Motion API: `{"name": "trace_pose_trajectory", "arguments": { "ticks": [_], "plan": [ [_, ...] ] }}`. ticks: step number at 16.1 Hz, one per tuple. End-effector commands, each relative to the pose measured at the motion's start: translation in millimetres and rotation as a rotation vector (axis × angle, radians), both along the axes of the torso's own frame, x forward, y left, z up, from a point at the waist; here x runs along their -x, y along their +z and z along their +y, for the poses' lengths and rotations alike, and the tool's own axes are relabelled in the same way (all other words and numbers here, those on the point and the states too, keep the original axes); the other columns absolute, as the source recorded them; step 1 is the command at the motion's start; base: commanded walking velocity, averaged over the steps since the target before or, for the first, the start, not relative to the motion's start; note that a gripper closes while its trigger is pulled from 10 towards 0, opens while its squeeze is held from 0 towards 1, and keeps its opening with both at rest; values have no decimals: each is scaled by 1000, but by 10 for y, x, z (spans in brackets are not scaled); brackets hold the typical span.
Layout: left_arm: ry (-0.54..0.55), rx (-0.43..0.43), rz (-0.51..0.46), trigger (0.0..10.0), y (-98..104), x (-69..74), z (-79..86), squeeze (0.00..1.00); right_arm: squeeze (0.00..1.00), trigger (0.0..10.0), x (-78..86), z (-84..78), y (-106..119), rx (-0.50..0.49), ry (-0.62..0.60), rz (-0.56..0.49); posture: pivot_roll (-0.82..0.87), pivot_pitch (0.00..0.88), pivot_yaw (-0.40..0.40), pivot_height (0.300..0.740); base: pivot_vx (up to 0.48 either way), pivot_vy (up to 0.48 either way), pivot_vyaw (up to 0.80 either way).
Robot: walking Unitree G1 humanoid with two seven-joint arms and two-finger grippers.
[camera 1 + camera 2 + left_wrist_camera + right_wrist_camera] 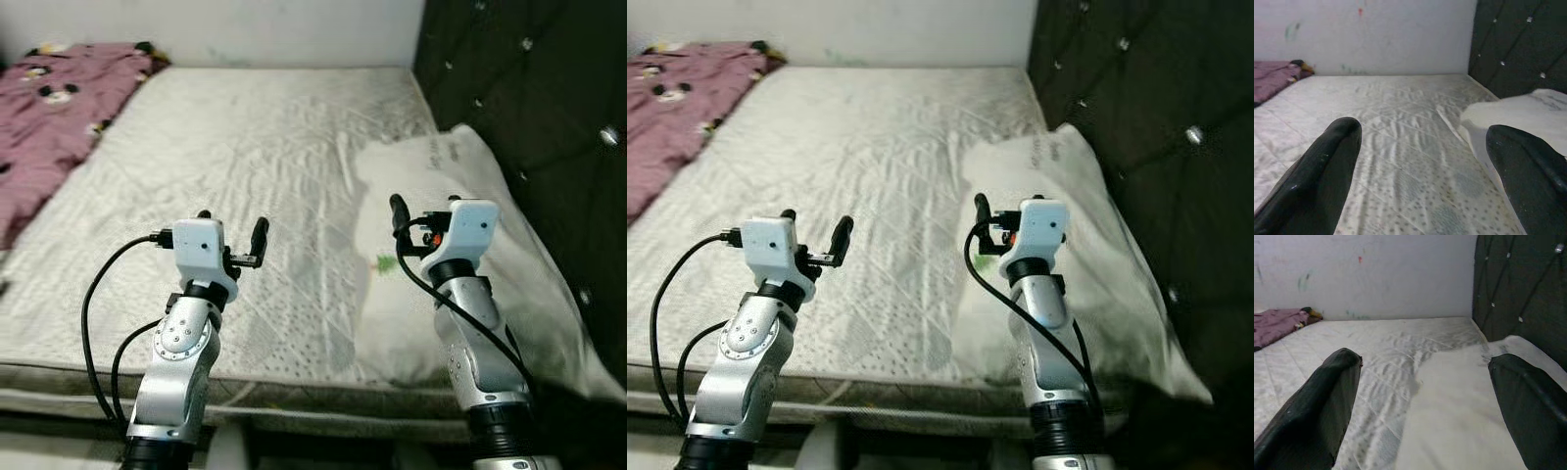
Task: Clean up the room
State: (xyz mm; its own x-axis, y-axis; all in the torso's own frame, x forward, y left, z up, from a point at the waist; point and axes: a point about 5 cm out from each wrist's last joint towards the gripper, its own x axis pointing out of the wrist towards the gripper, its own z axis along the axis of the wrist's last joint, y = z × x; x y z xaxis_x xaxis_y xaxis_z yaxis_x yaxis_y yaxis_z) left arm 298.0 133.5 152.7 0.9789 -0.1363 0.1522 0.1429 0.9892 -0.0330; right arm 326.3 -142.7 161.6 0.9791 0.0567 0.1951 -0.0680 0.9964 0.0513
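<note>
across the middle of the head views lies the bed (pixel 245 147), a pale quilted mattress running from the lower edge up to the white wall (pixel 294 29) at the top. upper left corner: a crumpled purple blanket (pixel 49 108) with a cartoon print, lying on the mattress and well apart from both arms. right of centre: a white pillow (pixel 431 166) flat on the mattress, its far side against the dark tufted headboard (pixel 529 117) that fills the right edge of the frame.

lower left: left gripper (pixel 231 235) raised above the near part of the mattress, fingers spread wide, nothing between them. left wrist view confirms: two black fingertips (pixel 1327 166) far apart, bare mattress beyond.

lower right: right gripper (pixel 423 223) raised over the near part of the pillow, not touching it. right wrist view shows its fingertips (pixel 1322 401) wide apart with the pillow and mattress seen between them; nothing held.

black cables (pixel 93 323) loop from each wrist down along the silver arms.
</note>
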Motion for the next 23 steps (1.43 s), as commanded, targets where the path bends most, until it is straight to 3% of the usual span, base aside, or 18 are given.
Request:
{"name": "trace_pose_trajectory", "arguments": {
  "ticks": [1,8,11,14,20,23],
  "plan": [
    [4,-5,-9,10000,29,-12,17,0,0,10000,-2,14,-5,-9,-1,-2,-38,0,37,685,0,0,0],
    [5,-1,-15,10000,55,-30,7,0,0,10000,15,-54,-90,35,-42,17,-38,0,41,707,0,0,0],
    [17,-13,-20,10000,61,-28,25,0,0,10000,3,-103,-129,19,-71,39,-34,0,41,740,0,0,0],
    [57,-47,6,10000,22,-35,58,0,0,10000,1,-103,-147,20,-75,43,-32,0,43,740,0,0,0],
    [39,-12,13,10000,3,-38,55,0,0,10000,-19,-96,-183,19,-75,55,-34,0,43,740,0,0,0],
    [42,18,14,10000,0,-66,0,0,0,10000,-43,-156,-292,18,-101,156,-45,0,10,740,0,0,0]
  ]
}}
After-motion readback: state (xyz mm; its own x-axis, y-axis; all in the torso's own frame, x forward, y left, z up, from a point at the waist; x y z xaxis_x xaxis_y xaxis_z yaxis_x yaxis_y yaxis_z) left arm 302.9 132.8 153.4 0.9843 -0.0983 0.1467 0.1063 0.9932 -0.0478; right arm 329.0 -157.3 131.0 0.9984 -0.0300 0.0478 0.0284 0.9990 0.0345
